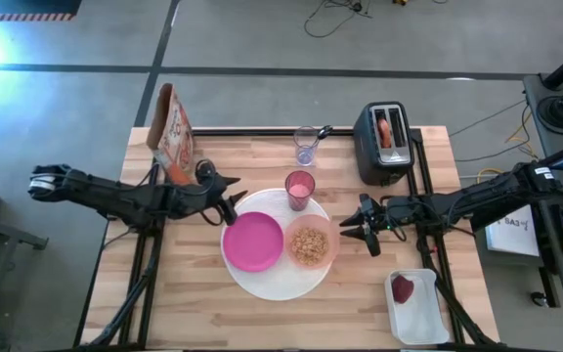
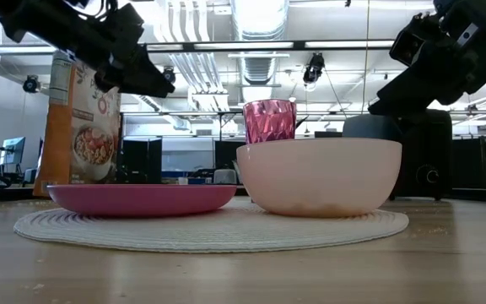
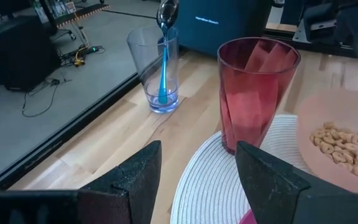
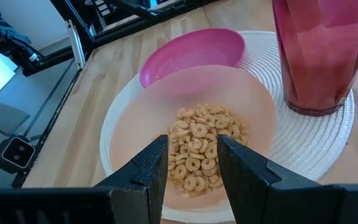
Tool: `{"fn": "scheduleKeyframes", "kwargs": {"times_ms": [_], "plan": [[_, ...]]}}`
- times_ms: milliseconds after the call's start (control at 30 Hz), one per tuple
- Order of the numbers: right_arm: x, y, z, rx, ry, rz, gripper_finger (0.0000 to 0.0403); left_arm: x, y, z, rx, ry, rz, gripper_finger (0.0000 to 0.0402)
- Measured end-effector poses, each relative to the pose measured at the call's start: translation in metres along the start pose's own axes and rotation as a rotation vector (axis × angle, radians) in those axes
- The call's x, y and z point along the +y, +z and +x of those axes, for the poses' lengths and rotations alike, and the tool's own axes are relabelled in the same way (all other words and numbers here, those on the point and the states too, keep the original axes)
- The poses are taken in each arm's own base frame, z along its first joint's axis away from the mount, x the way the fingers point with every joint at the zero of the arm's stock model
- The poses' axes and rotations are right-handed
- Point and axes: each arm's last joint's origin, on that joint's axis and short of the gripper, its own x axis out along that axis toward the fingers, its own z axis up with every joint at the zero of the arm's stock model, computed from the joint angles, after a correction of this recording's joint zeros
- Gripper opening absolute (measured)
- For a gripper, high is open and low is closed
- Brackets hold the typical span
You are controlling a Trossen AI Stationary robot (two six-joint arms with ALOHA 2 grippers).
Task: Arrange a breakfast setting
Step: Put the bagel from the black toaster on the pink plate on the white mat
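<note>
- A large round white woven mat-like plate lies in the middle of the light wooden bench.
- On it sit a smaller magenta plate toward the left arm's side and a translucent peach bowl holding ring cereal, the two just beside each other.
- A faceted pink tumbler stands upright at the white plate's far edge.
- Beyond it, a clear glass stands on bare wood with a teal-handled spoon upright inside.
- A black toaster is at the far right of the bench with something orange-pink in its slot.
- A cereal box stands at the far left corner.
- A dark-red fruit rests in a white rectangular tray near the front right corner.
- The left tool hovers by the white plate's left rim, fingers spread and empty.
- The right tool hangs just beside the peach bowl, fingers apart, gripping nothing.
</note>
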Motion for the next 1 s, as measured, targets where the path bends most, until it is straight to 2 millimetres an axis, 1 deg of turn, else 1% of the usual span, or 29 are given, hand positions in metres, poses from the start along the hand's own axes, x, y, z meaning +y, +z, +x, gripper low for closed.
{"fn": "scheduleKeyframes", "kwargs": {"times_ms": [300,433,533,633,733,867,933,1000], "plan": [[-0.003,-0.006,0.0,0.059,-0.026,-0.013,0.0128,-0.004,0.0,0.006,0.022,0.005,0.019,0.019],[-0.003,-0.006,0.0,0.06,-0.023,0.042,0.0128,-0.005,-0.002,0.008,0.034,0.007,0.026,0.019],[-0.002,-0.005,0.0,0.051,-0.026,0.133,0.0128,-0.006,-0.003,0.009,0.04,0.009,0.014,0.019],[-0.002,-0.004,0.0,0.041,-0.022,0.145,0.0128,-0.007,-0.005,0.011,0.052,-0.004,0.018,0.019],[0.0,0.001,0.0,-0.016,0.002,0.101,0.0128,-0.008,-0.006,0.012,0.057,-0.003,0.015,0.019],[0.004,0.013,-0.001,-0.138,0.032,-0.077,0.0128,-0.007,-0.005,0.013,0.051,0.019,0.009,0.019],[0.005,0.017,-0.002,-0.197,-0.005,-0.113,0.0128,-0.007,-0.005,0.013,0.049,0.03,0.01,0.019],[0.003,0.019,-0.002,-0.236,-0.074,-0.087,0.0128,-0.007,-0.006,0.013,0.053,0.034,0.016,0.019]]}}
